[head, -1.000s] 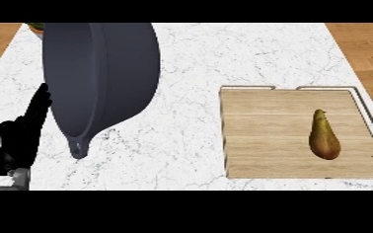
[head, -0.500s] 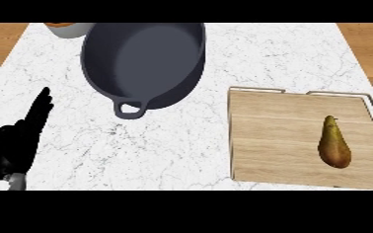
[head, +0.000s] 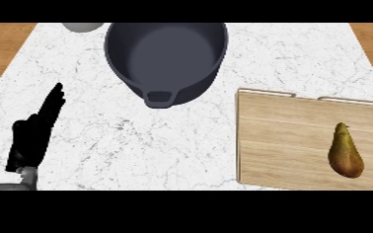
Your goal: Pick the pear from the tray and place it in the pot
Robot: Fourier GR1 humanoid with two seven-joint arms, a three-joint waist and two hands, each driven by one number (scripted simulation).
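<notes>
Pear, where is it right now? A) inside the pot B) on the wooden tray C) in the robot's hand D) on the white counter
B: the pear lies on the wooden tray, to the right of the pot, and no hand touches it.

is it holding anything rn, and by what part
Nothing is held. The left hand rests open at the lower left, fingers straight, far from the pear lying on the tray. The right hand is not in view.

Pear (head: 345, 150) on tray (head: 284, 143), pot (head: 166, 54) apart
</notes>
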